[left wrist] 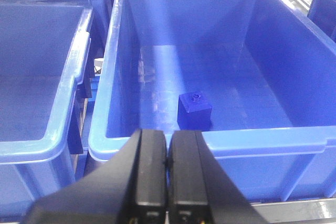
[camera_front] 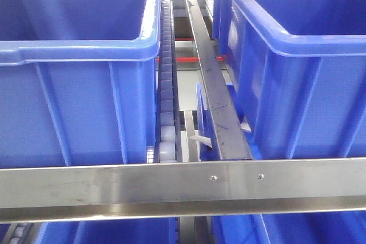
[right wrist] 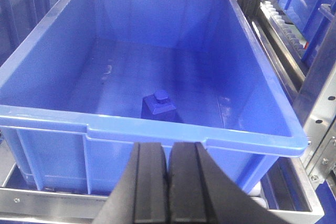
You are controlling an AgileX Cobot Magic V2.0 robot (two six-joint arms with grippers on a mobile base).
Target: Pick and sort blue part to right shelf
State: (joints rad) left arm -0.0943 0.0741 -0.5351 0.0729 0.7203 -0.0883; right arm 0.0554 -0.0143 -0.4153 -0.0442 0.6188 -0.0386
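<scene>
A dark blue part (left wrist: 194, 110), a small cube with a knob on top, rests on the floor of a big blue bin (left wrist: 210, 141) in the left wrist view. My left gripper (left wrist: 167, 150) hangs shut and empty just outside that bin's near rim. Another blue part (right wrist: 158, 106) of the same shape sits inside a large blue bin (right wrist: 157, 132) in the right wrist view. My right gripper (right wrist: 168, 158) is shut with nothing in it, before that bin's front wall. The front view shows the right shelf's steel front rail (camera_front: 183, 184), with neither gripper in sight.
Two large blue bins (camera_front: 74, 50) (camera_front: 297, 55) stand behind the rail, with a pale roller track (camera_front: 166, 101) and a dark steel divider bar (camera_front: 214, 84) between them. Neighbouring blue bins (left wrist: 37, 77) flank the left one. Steel uprights (right wrist: 315, 108) stand right of the right bin.
</scene>
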